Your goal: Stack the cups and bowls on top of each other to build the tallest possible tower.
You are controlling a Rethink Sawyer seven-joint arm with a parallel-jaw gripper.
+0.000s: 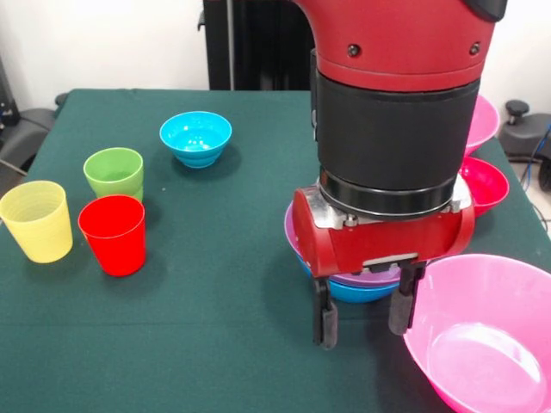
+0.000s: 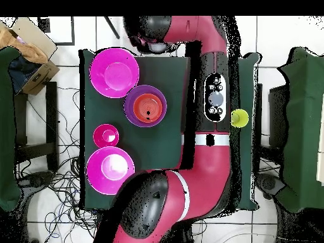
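Gripper point(image 1: 362, 316) empty, fingers spread wide
Arm hides most of purple bowl point(image 1: 372, 277) behind it; pink bowl point(image 1: 482, 344) beside it cut off at edge

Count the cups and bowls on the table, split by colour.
Cups: 3 (yellow cup, red cup, green cup)
Bowls: 7 (large pink bowl, second large pink bowl, purple bowl, blue bowl, orange bowl, crimson bowl, cyan bowl)
Total: 10

A green-clothed table point(image 1: 215, 284) stands on white tiled floor point(image 2: 266, 38) strewn with cables point(image 2: 63, 183).
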